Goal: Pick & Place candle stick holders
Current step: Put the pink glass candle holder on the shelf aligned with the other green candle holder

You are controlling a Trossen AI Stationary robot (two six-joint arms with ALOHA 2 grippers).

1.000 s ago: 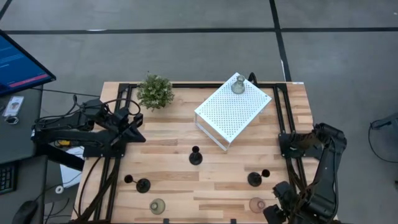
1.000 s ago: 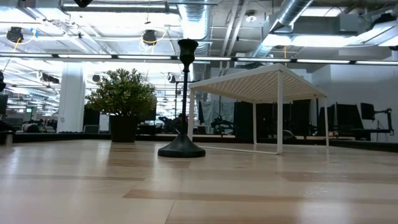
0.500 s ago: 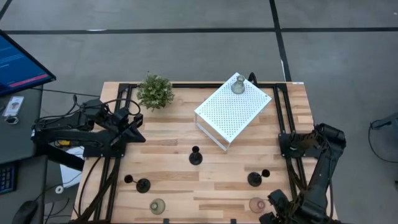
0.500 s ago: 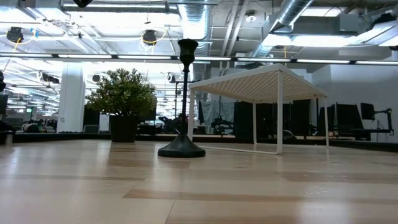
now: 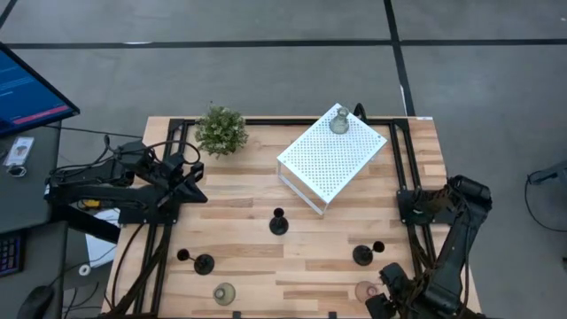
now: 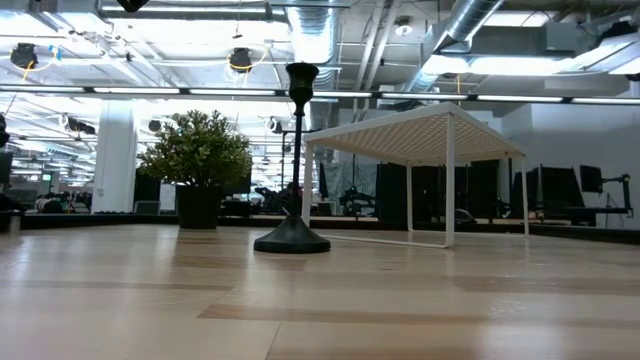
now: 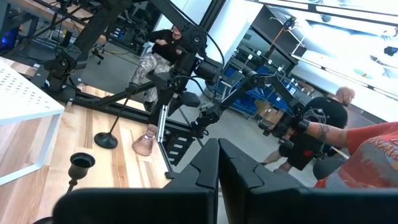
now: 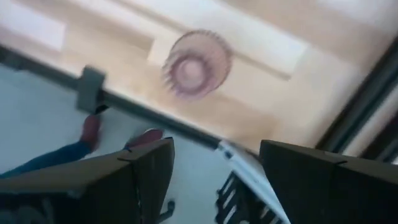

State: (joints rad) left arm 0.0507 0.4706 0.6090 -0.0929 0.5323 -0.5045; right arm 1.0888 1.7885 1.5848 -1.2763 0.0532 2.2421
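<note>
Three black candle stick holders stand on their round bases on the table: one at mid-table (image 5: 278, 221) (image 6: 292, 160), one near left (image 5: 202, 262), one near right (image 5: 363, 254). A greenish glass holder (image 5: 224, 293) and a pink glass holder (image 5: 366, 291) (image 8: 198, 64) stand by the near edge. Another greenish one (image 5: 339, 121) stands on top of the white perforated box (image 5: 332, 159). My right gripper (image 5: 381, 299) (image 8: 217, 149) is open, hovering just right of the pink holder and above it. My left gripper (image 5: 195, 182) (image 7: 217, 163) is shut and empty at the table's left side.
A green potted plant (image 5: 221, 130) stands at the far left. Black frame rails (image 5: 409, 190) run along the table's right and left sides. A person's legs show beyond the near edge in the right wrist view (image 8: 93, 134). People stand in the room beyond the table (image 7: 323, 118).
My right gripper has moved along the near edge toward the table's left, closer to the pink holder. The holders and my left arm have stayed where they were.
</note>
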